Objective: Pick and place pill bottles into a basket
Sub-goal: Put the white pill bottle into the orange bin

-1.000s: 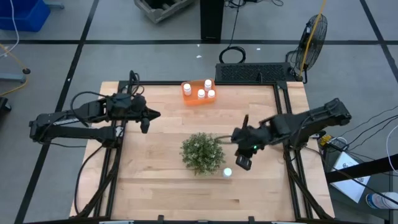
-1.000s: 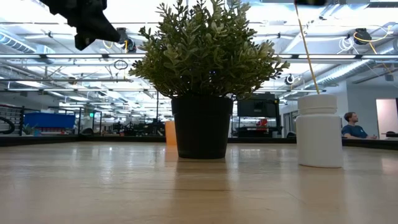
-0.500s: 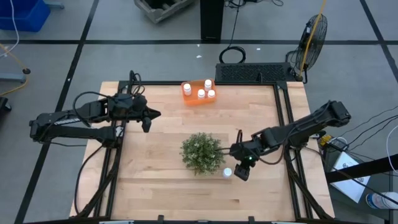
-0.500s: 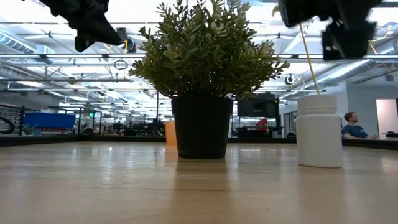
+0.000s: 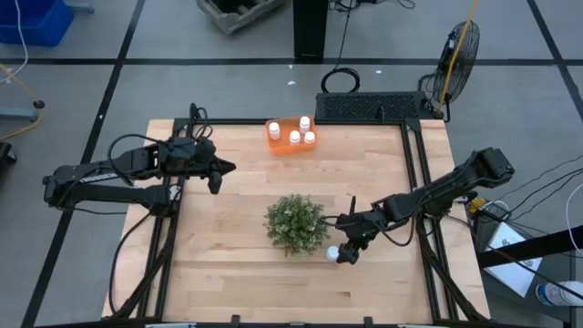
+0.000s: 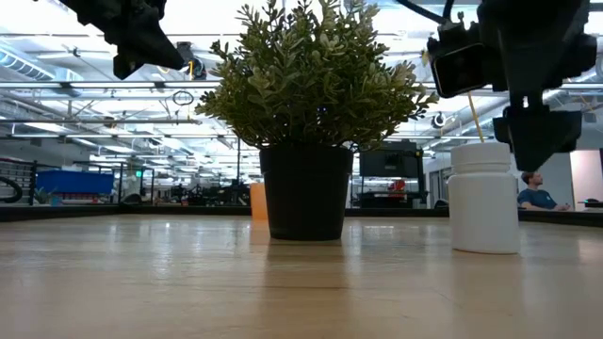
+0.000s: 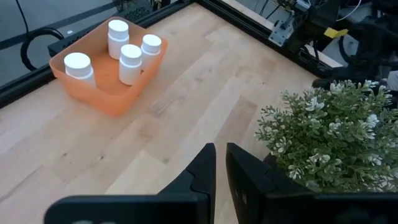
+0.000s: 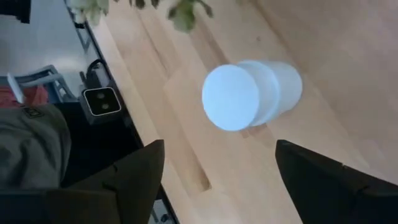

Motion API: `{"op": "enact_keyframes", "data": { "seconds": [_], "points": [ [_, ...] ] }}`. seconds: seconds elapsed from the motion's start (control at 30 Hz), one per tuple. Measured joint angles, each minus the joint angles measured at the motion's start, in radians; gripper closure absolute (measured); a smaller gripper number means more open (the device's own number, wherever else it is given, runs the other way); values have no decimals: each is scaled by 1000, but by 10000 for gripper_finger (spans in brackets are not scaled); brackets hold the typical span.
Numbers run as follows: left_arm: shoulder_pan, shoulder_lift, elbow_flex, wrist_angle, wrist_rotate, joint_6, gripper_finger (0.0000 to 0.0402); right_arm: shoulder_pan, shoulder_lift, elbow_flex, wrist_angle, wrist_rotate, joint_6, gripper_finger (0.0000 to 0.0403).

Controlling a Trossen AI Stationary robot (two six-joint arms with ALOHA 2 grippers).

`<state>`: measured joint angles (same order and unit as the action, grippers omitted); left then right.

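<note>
While the left end effector hangs pressed together over the tabletop's left side, the right's reaching low.
Right end effector sits spread wide directly over the last pill bottle beside the plant.

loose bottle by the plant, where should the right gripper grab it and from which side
Grip the loose bottle across its round body just under the cap, coming down from above. It stands upright on the table, and the right gripper hangs over it, open. The plant crowds one side, so a side approach looks riskier.

Four bottles in basket; fifth bottle upright
</note>
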<state>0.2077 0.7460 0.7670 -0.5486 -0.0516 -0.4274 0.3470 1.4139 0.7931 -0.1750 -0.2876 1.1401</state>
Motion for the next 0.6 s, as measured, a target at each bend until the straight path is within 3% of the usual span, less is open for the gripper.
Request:
{"op": "enact_keyframes", "data": {
  "seconds": [0.3, 0.6],
  "points": [
    [0, 0, 0, 1, 0, 3, 360, 14, 0, -28, 39, 101, -20, 120],
    [0, 0, 0, 0, 0, 5, 360, 15, 0, -23, 42, 83, -101, 122]
  ]
}}
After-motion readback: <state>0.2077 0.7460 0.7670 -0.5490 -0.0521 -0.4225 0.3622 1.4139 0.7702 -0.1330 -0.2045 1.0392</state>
